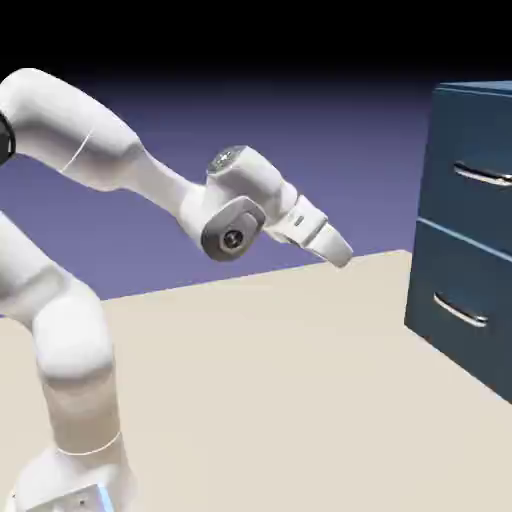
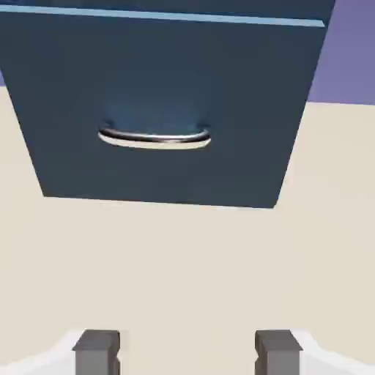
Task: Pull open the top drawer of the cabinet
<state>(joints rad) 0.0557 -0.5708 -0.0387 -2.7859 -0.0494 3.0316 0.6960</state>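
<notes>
- Tool (image 1: 340,250) hangs mid-frame in the exterior view, jaws spread wide, gripping nothing.
- The cabinet (image 1: 470,230) stands at the right edge; top drawer (image 1: 480,160) looks flush shut (handle (image 1: 482,176) untouched).
- Hand view shows only the lower drawer (image 2: 161,102) across bare counter (image 2: 183,271).
- Nothing done yet: approach, grasp and pull all remain.

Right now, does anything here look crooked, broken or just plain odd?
Nothing stands out. The cabinet stands square, the top drawer and the lower drawer look shut, and the open gripper is well short of them.
</notes>
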